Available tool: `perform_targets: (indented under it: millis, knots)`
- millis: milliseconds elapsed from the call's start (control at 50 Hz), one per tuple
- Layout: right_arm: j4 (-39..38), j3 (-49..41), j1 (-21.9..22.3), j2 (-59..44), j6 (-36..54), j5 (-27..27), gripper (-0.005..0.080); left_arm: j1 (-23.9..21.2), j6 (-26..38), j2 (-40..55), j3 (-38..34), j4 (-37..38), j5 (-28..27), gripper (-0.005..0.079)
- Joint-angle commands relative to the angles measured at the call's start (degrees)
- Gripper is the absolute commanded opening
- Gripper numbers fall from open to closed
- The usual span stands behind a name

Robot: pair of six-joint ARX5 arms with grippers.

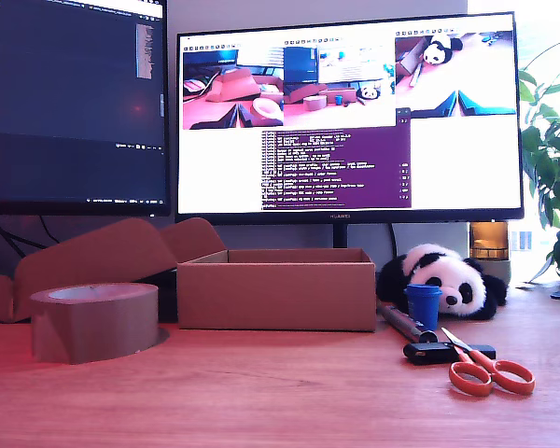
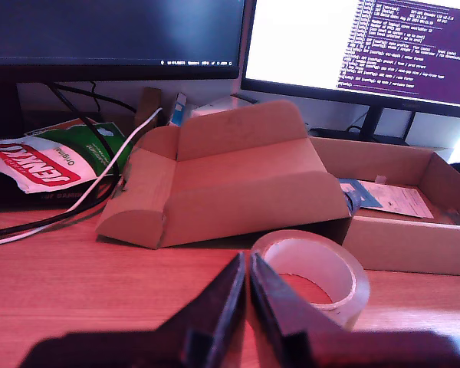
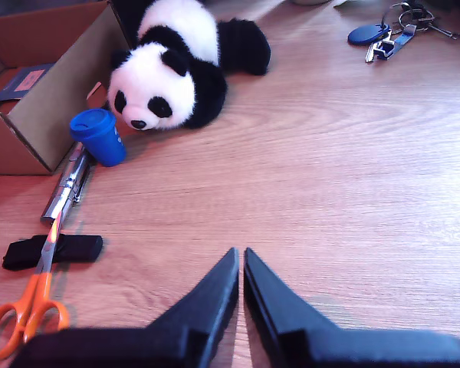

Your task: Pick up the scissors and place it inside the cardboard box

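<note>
The scissors [image 1: 490, 373] lie flat on the wooden desk at the exterior view's right, orange loop handles toward the camera, blades resting across a black stick [image 1: 448, 353]. The second wrist view shows the scissors [image 3: 27, 307] off to one side of my second gripper [image 3: 240, 251], which is shut, empty and hovering over bare desk. The cardboard box [image 1: 275, 289] stands open in the middle, flap lid folded back. My first gripper [image 2: 247, 259] is shut and empty, just short of a tape roll [image 2: 314, 272], with the cardboard box [image 2: 414, 249] beyond. Neither gripper shows in the exterior view.
A brown tape roll [image 1: 93, 320] stands at the exterior view's left. A toy panda [image 1: 443, 280], blue cup [image 1: 422, 305] and silver tube [image 1: 401, 322] sit between box and scissors. Keys [image 3: 399, 31] lie farther off. Two monitors [image 1: 350, 112] rise behind. Papers [image 2: 387, 198] lie in the box.
</note>
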State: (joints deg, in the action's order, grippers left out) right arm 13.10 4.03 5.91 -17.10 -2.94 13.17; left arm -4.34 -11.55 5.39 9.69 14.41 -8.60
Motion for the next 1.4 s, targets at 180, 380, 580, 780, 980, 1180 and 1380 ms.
perform_targets:
  millis: [180,380,580,780,980,1180,1380]
  knots:
    - [-6.1,-0.5,0.0,-0.2,-4.8,0.2,-0.0011,0.2,-3.5,-2.1,-1.0,6.5,-4.0,-0.0023]
    - [-6.4,-0.4,-0.6,-0.2,-9.7,4.3,-0.0011,-0.6,-3.5,-2.1,-1.0,4.7,-12.3,-0.0023]
    - [-6.1,1.0,-5.1,-0.2,-15.6,6.0,-0.0011,-5.2,-2.7,-2.0,-1.1,1.7,-18.9,-0.0023]
    - [2.1,6.3,-11.0,-0.9,-18.2,2.8,-0.0011,-12.4,-2.4,-2.0,-3.5,-2.2,-19.9,-0.0023]
    - [13.7,14.7,-17.1,-5.2,-18.6,-4.7,-0.0011,-20.1,-1.9,-2.0,-6.0,-5.2,-19.3,-0.0023]
    - [21.2,24.3,-22.9,-16.8,-21.4,-6.8,-0.0011,-25.4,-1.9,-2.0,-6.7,-5.6,-16.2,-0.0023]
    - [28.6,33.9,-28.6,-32.5,-21.3,-9.2,-0.0011,-27.4,-1.9,-2.0,-6.7,-5.5,-12.9,-0.0023]
